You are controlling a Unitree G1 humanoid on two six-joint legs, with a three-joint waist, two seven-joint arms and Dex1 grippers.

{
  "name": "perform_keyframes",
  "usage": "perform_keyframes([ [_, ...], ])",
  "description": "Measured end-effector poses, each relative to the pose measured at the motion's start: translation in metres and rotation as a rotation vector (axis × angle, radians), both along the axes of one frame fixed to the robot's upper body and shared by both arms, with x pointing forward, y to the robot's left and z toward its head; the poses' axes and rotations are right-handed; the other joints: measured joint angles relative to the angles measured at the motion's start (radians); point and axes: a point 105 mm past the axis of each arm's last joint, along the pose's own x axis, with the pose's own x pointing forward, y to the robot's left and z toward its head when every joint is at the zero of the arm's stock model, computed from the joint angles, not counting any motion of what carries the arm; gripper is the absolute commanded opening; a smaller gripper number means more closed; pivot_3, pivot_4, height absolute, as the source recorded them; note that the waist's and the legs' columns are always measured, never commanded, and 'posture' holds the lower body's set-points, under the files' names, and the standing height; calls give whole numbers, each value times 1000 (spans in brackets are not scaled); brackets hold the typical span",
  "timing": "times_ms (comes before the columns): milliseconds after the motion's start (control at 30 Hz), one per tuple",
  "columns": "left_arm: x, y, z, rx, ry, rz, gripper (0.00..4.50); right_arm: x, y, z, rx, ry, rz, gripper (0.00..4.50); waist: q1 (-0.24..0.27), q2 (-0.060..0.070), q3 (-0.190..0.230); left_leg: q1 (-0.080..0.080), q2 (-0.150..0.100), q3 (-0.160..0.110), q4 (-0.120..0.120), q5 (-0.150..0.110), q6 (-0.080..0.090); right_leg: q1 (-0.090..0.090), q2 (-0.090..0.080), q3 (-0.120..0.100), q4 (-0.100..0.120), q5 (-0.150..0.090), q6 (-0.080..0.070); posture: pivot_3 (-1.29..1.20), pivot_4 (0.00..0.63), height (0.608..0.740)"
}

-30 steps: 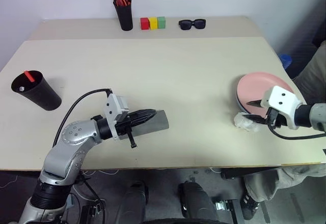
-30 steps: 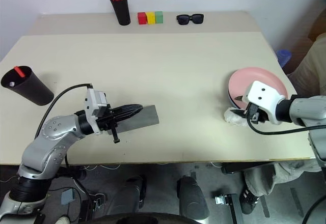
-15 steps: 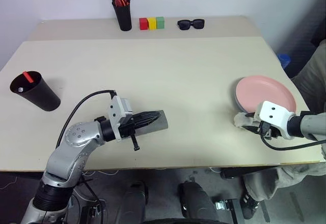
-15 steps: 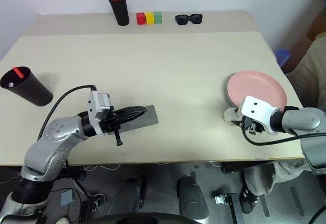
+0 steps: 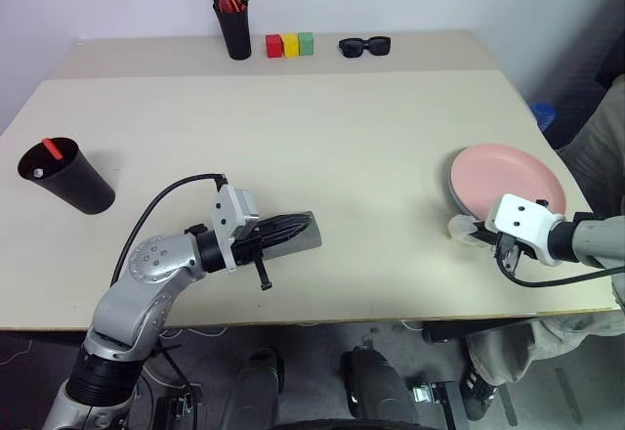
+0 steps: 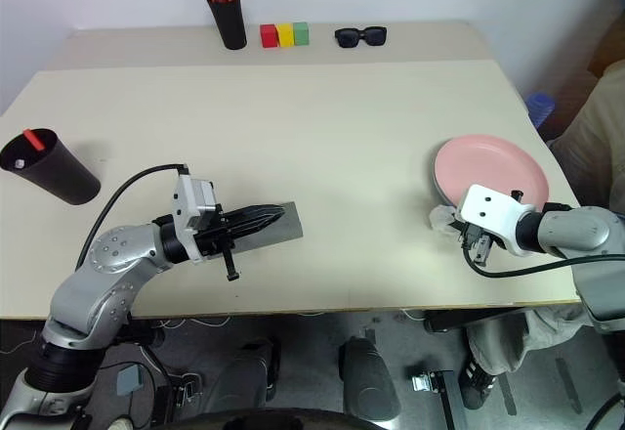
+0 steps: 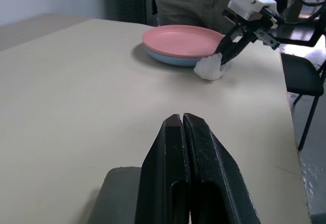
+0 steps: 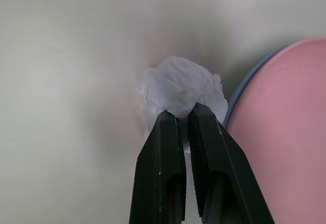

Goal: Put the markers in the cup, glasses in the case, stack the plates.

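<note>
Right gripper [image 8: 184, 113] pinched narrow on a crumpled white paper wad [image 8: 179, 92], fingertips nipping its near side; wad sits on the desk touching the rim of the plates [image 5: 508, 176] near the right edge, salmon pink plate [image 7: 186, 33] already resting on the light blue plate [image 7: 168, 57]. Right arm comes in low from the right edge, wrist angled downward, pointing in toward the desk's middle. Left gripper [image 7: 182, 119] closed with nothing between the fingers, lying level over the grey case [image 5: 303, 236] near the front edge, forearm bent in from the front-left. Cup [image 5: 64, 176] near the left edge, a red-capped marker [image 5: 54, 147] standing in it. Glasses near the back edge, just right of the coloured blocks. Judgement: plates are stiff, light plastic, smooth and likely slippery, best taken at the rim; the wad is soft and weightless, will crush and could drag against the plate edge when lifted
</note>
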Motion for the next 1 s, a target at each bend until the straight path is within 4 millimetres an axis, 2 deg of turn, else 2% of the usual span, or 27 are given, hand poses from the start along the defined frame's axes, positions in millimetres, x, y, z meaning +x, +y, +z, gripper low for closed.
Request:
perform_keyframes([
  [133, 0, 1, 0, 3, -1, 2, 0, 10, 12, 35, 81, -87, 20, 26, -1, 0, 0, 0, 0, 0, 0, 0, 0, 0, 0, 0, 0, 0, 0, 0, 150, 740],
  [233, 0, 1, 0, 4, -2, 7, 0, 22, 7, 63, 70, -193, -6, 26, 1, 0, 0, 0, 0, 0, 0, 0, 0, 0, 0, 0, 0, 0, 0, 0, 150, 740],
  [300, 1, 2, 0, 5, -2, 13, 0, 30, -6, 67, 37, -225, -62, 26, 6, 0, 0, -1, 0, 0, 0, 0, 0, 0, 0, 0, -1, 0, 0, 0, 150, 740],
  [400, 1, 3, 0, 6, 0, 25, 0, 40, -34, 56, -27, -224, -183, 26, 11, 0, 0, -1, 0, 0, 0, 0, 0, 0, -1, 0, -1, 0, 0, 0, 150, 740],
  [500, 1, 4, -1, 5, 7, 42, 0, 42, -55, 36, -73, -171, -258, 1068, 10, 0, 0, -1, 0, 0, 0, 0, 0, -1, -1, 0, -1, 0, 0, 0, 150, 740],
  [600, 1, 4, -1, 3, 5, 56, 0, 44, -61, 27, -85, -158, -273, 2591, 3, 1, 0, -1, 0, 0, 0, 0, 0, -1, -1, 0, 0, 0, 0, 0, 150, 740],
  [667, 0, 6, -1, 0, 6, 74, 0, 46, -59, 30, -94, -175, -259, 3562, -3, 1, 0, 0, 0, 1, 0, 0, 0, -1, 0, 0, 0, 0, 0, 0, 150, 740],
  [833, 7, 30, -2, -9, 6, 215, 0, 49, -42, 35, -58, -200, -175, 3562, -3, 1, 0, 0, 0, 0, 0, 0, 0, 0, 0, 0, 1, 0, 0, 0, 150, 740],
  [1000, 17, 93, -2, 25, -35, 497, 0, 51, 5, 33, 207, -180, -55, 3562, -3, 1, 0, 1, 0, 0, 0, 0, 0, 0, 0, 0, 1, 0, 0, 0, 150, 740],
])
